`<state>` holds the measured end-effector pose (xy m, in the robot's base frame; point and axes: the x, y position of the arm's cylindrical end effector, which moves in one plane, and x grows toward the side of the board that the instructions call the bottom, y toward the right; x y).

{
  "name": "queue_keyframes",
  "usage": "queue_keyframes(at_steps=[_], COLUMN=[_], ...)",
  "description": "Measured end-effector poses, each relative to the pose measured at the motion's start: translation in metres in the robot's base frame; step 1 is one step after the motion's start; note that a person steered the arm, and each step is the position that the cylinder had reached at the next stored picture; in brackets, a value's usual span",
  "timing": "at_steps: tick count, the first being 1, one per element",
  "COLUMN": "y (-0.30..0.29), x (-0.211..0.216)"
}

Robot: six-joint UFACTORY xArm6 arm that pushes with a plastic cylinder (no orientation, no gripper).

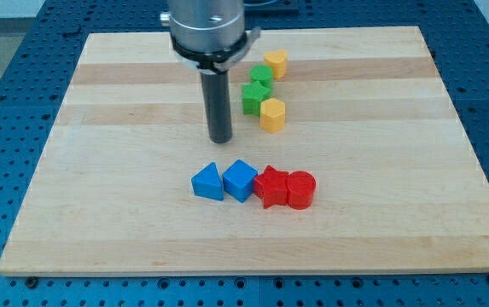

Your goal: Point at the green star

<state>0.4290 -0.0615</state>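
- So, my tip point(220, 139) sits on the pale wooden table top point(99, 205), a bit above the board's middle and toward its top edge. It's a plain dark rod, no gripper on this rig, so nothing to spread or pinch.
- The green star-shaped plastic block point(255, 96) is just to the right of the rod, near but not touching. It's wedged in a slanted column: a second green block point(262, 76) (shape hard to make out) right above it, a yellow heart-shaped block point(276, 64) closer to the top edge, a yellow hexagonal block point(272, 114) right below it.
- Toward the bottom edge there's a row, well apart from my tip: blue triangular block point(208, 182), blue cube point(240, 180), red star block point(270, 187), red cylinder point(301, 189).
- What could go wrong, I reckon: the star's packed tight, so coming in too far would shove it and knock its neighbours along. Aiming slightly high or low would end up pointing at the other green block or the lower yellow one instead.
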Motion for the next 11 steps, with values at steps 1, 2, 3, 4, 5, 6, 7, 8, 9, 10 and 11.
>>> queue_keyframes(at_steps=[1, 2, 3, 4, 5, 6, 7, 8, 9, 10, 11], y=[-0.024, -0.030, -0.022, -0.004, 0.011, 0.013, 0.010, 0.011, 0.012, 0.026, 0.039], x=[-0.016, -0.031, -0.053, -0.070, -0.083, -0.084, -0.072, -0.068, -0.068, -0.073, -0.082])
